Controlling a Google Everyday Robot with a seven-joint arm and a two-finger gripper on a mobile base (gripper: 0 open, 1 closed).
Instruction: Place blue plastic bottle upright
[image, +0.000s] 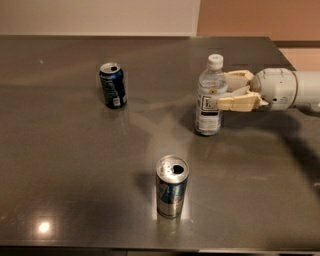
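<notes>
A dark blue can stands upper left on the grey desk. A silver-and-blue can stands lower centre. Right of centre, the blue plastic bottle stands upright, at the opening fingers of the tool reaching from the right.

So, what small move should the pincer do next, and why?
Probably finish opening the pincer and draw it back along its arm: the blue plastic bottle already stands upright with its base on the table, and the fingers are opening, so only the rest of the release seems left.
</notes>
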